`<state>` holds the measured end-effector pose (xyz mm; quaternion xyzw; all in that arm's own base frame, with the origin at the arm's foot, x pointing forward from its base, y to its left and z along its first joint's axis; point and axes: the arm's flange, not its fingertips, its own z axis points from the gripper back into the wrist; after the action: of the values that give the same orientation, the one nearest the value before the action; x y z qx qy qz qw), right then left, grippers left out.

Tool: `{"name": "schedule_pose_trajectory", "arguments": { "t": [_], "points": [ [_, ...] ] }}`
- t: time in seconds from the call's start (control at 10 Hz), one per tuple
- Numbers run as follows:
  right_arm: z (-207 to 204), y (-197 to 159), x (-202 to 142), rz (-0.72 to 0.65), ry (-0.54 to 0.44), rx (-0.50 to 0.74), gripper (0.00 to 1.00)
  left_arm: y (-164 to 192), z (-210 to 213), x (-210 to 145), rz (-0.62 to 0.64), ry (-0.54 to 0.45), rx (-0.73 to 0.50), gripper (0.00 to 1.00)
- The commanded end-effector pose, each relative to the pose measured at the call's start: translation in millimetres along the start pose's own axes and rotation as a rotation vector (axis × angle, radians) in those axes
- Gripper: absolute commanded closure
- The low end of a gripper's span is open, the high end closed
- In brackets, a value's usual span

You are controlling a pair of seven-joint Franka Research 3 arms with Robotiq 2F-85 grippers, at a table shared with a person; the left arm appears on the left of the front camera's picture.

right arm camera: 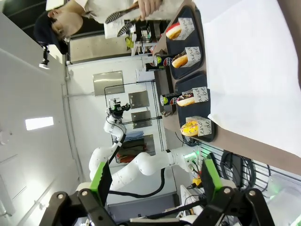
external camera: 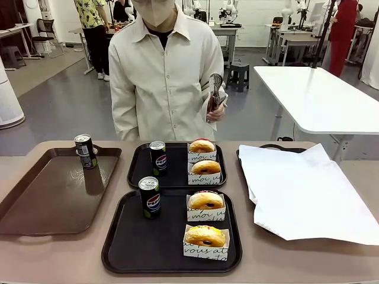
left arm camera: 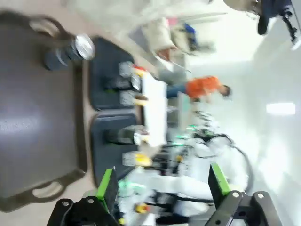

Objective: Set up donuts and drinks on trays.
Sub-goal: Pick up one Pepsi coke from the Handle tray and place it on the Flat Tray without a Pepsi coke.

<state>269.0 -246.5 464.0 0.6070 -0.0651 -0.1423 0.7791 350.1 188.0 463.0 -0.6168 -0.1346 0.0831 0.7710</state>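
Judging by the front view, both trays (external camera: 118,248) in the frame's middle hold one can (external camera: 149,197) and two donuts (external camera: 204,235); a spare can (external camera: 86,151) stands upper left on the brown tray (external camera: 35,201), best gripped around its middle. Left wrist view: left hand (left arm camera: 160,186) wide, empty. Right wrist view: right hand (right arm camera: 153,179) wide, empty, out of the front view.

At nine o'clock on the table you have the large brown tray (external camera: 47,198), its far handle toward the person. At three o'clock lies the white paper sheet (external camera: 305,192), spread over a dark tray whose rim (external camera: 278,147) peeks out at its far edge. At twelve o'clock, metal tongs (external camera: 215,89) are held upright. A white table (external camera: 320,97) stands behind, toward two o'clock.
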Motion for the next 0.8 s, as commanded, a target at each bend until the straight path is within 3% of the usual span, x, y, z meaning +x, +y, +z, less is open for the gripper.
{"name": "schedule_pose_trajectory", "arguments": {
  "t": [0.0,0.2,0.3,0.4,0.7],
  "points": [
    [-1.3,2.0,0.8,0.015,-0.005,0.021,0.0,41.3,7.5,6.3,0.205,0.095,-0.135,0.0],
    [-1.3,2.0,0.8,0.015,-0.005,0.021,0.0,39.9,10.1,14.6,0.242,0.188,-0.085,0.0],
    [-1.3,2.0,0.8,0.015,-0.005,0.021,0.0,42.2,6.1,-2.8,0.236,0.214,-0.021,0.0],
    [-1.3,2.0,0.8,0.015,-0.005,0.021,0.0,55.4,4.0,-6.1,0.225,0.14,-0.164,0.0],
    [-1.3,2.0,0.8,0.015,-0.005,0.021,0.0,55.4,4.0,-6.1,0.225,0.14,-0.164,0.0]
  ]
}}
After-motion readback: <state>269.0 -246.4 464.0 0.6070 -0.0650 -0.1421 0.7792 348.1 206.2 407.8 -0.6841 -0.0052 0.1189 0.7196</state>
